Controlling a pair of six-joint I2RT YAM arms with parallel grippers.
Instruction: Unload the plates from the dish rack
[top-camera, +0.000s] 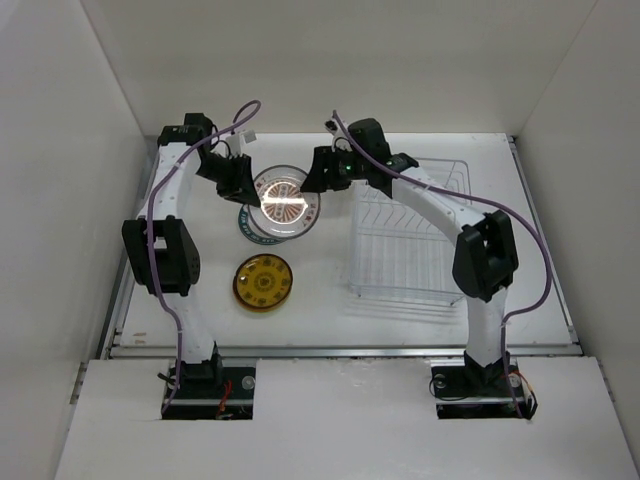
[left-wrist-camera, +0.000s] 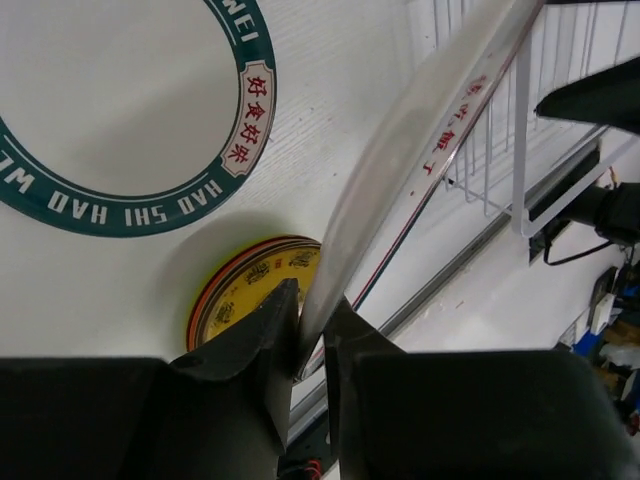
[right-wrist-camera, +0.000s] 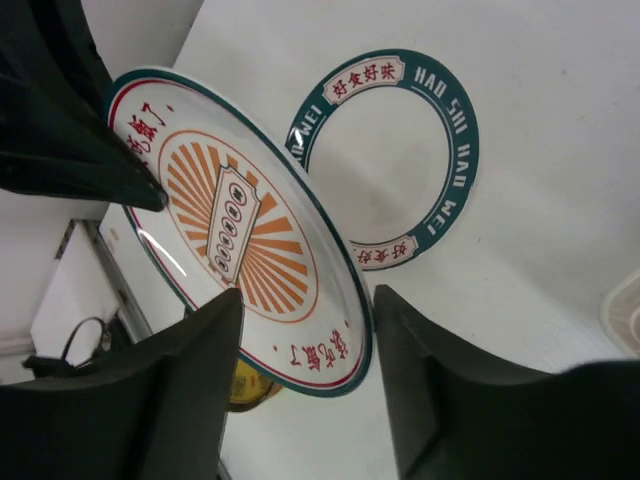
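A white plate with an orange sunburst (top-camera: 285, 200) (right-wrist-camera: 240, 220) hangs tilted over the table at the back, between both grippers. My left gripper (top-camera: 240, 180) (left-wrist-camera: 312, 320) is shut on its rim (left-wrist-camera: 420, 130). My right gripper (top-camera: 325, 170) (right-wrist-camera: 305, 330) is open, its fingers standing apart on either side of the opposite rim. Under the held plate lies a white plate with a dark teal rim (top-camera: 248, 226) (left-wrist-camera: 250, 130) (right-wrist-camera: 400, 160). An amber patterned plate (top-camera: 263, 282) (left-wrist-camera: 240, 290) (right-wrist-camera: 245, 385) lies flat nearer the front. The clear wire dish rack (top-camera: 405, 235) (left-wrist-camera: 560, 100) stands to the right.
White walls close in the table on the left, back and right. A metal rail (top-camera: 340, 350) runs along the table's near edge. The right arm (top-camera: 440, 215) reaches over the rack's back part.
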